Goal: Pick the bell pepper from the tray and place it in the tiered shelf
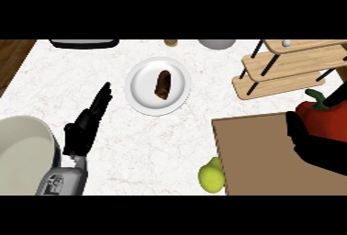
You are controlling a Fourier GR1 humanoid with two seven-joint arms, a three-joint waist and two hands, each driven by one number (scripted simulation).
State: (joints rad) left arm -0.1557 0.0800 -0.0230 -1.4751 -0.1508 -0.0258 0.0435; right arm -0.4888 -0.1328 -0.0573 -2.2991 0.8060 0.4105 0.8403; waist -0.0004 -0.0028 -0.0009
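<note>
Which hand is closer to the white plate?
Left. The left hand lies just left of the white plate; the right hand is far to its lower right, holding the bell pepper.

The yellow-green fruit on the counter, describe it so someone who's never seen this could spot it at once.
Find the brown tray at the view's lower right. On the white counter beside its left edge, near the front, lies the yellow-green fruit. It is the only yellow-green thing, unlike the red bell pepper in the right hand and the brown food on the white plate.
</note>
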